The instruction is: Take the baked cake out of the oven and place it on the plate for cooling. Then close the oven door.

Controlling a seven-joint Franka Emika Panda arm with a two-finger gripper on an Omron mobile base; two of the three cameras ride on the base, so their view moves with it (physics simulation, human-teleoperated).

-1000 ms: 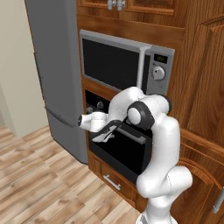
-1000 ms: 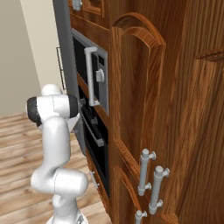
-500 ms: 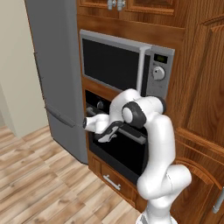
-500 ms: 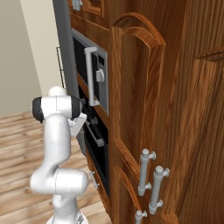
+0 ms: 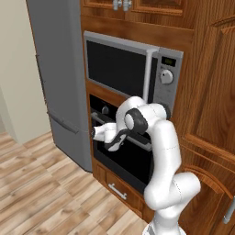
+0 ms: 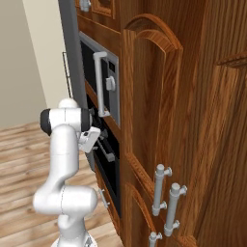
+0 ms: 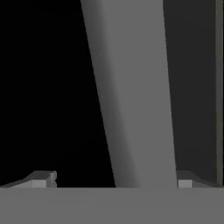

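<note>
Since a second ago the arm has swung left along the oven door point(image 5: 123, 155), which is shut. Left base view: the fingers point(image 5: 95, 133) sit at the left end of the grey bar handle point(image 5: 121, 134). Right base view: the hand meets the oven point(image 6: 107, 159) front. Hand view: fingers point(image 7: 41, 178) spread wide, released — the handle's long axis runs between them. Cake unseen.

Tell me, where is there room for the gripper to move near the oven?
Free: the wooden floor between fridge and robot. Crowded: at the oven door, where the open gripper sits close around its grey bar handle, just under the microwave.
</note>
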